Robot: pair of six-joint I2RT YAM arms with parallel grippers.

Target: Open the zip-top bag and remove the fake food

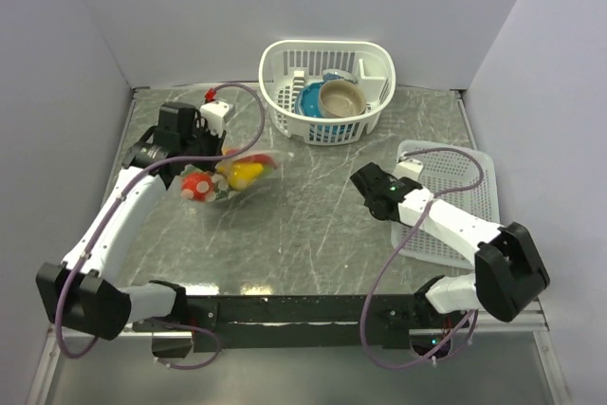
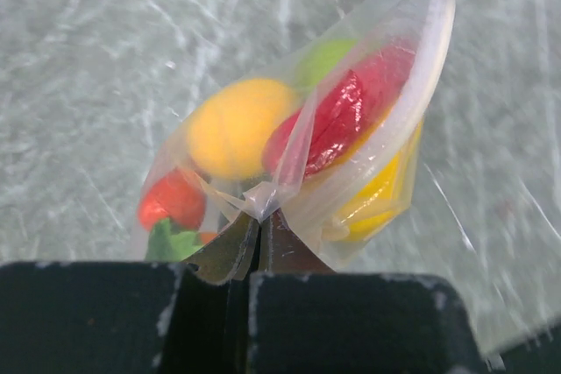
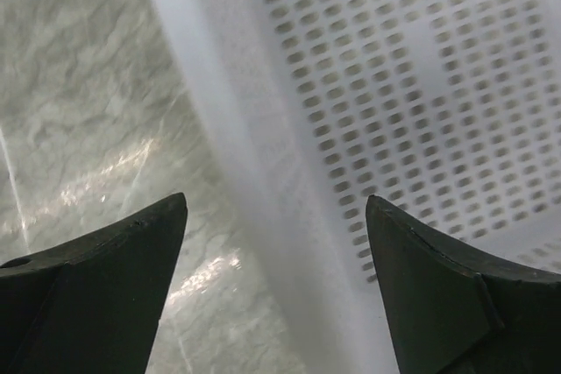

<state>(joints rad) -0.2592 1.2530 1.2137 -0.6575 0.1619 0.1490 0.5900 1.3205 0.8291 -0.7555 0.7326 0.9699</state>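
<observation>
Nearest in the top view, black base rail [image 1: 285, 310] along the near edge of grey marbled table [image 1: 303, 230]. Rising from its left end, white left arm stretched far forward along the left side, wrist bent inward. Left gripper [image 1: 211, 151] pinched onto one edge of clear, floppy, white-dotted plastic zip-top bag [image 1: 232, 182], left of centre on the table. Inside it, glossy red, yellow and green plastic fake food [image 1: 245, 174]. Right arm folded back on itself, forearm angled leftward, right gripper [image 1: 363, 179] low, just beside flat white lattice tray [image 1: 469, 198]. At the far edge, deep white lattice basket [image 1: 370, 116] holding blue bowl [image 1: 311, 100] and tan bowl [image 1: 341, 97].

Left wrist view: black fingers [image 2: 219, 256] pressed tight together on a bunched corner of the bag, film drawn taut. Yellow-orange, red and lime pieces crowded against the film. Whether lifted clear of the table, unclear.

Right wrist view: dark fingers [image 3: 114, 260] spread wide, nothing between them, poised above the tray's rim and the table beside it.
</observation>
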